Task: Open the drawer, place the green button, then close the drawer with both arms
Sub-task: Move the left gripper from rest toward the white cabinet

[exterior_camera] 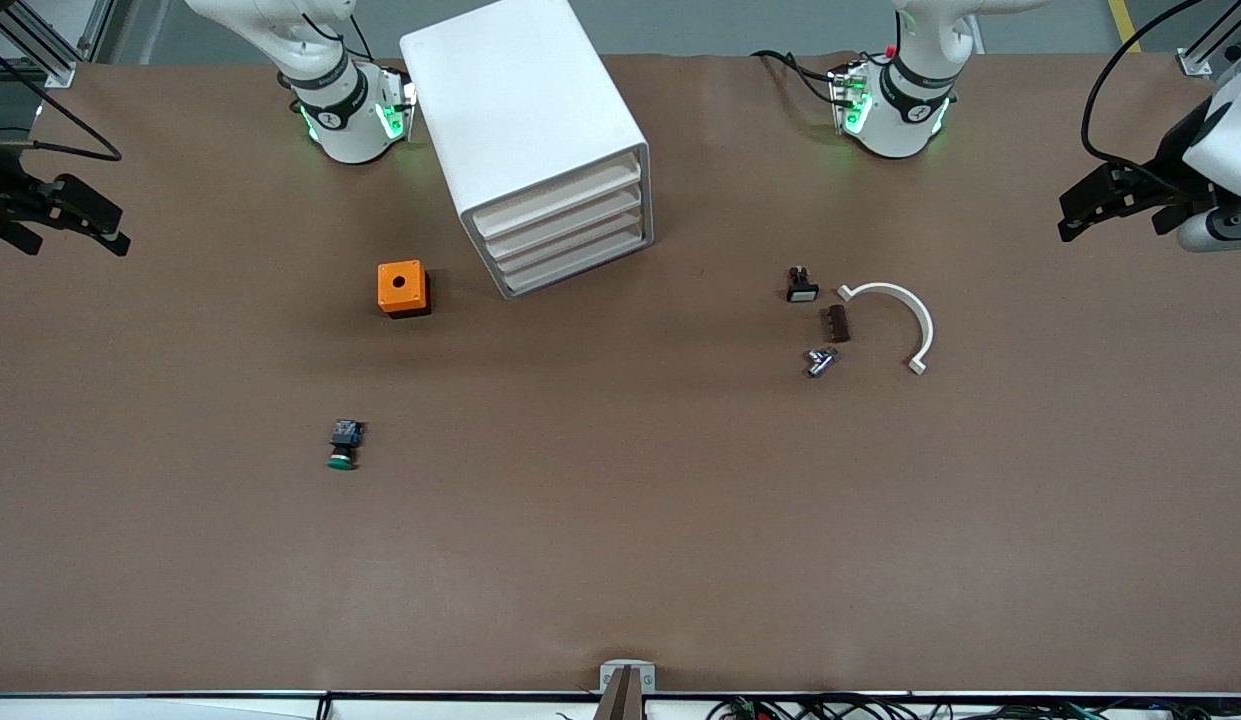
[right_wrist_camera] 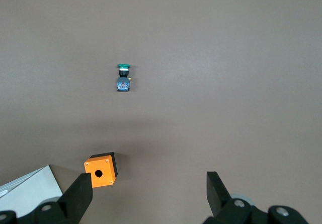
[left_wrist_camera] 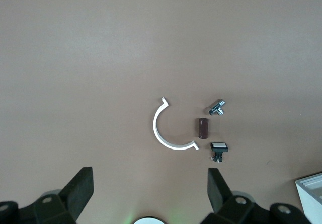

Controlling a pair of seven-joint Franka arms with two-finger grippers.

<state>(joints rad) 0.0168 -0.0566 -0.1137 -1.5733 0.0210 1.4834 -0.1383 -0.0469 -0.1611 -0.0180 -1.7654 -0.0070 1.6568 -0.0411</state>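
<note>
Both arms wait, drawn back to opposite ends of the desk. The left gripper point(exterior_camera: 1070, 222) hangs raised over the left arm's end, jaws spread wide and empty. The right gripper point(exterior_camera: 115, 232) hangs over the right arm's end, jaws likewise wide apart and empty.

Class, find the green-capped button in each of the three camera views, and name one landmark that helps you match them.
Front view: the button lies on the bare table, nearer the camera than the orange box.
Left wrist view: not in it.
Right wrist view: the button lies alone on the table.
Shared landmark: the orange box, seen in the front and right wrist views.
</note>
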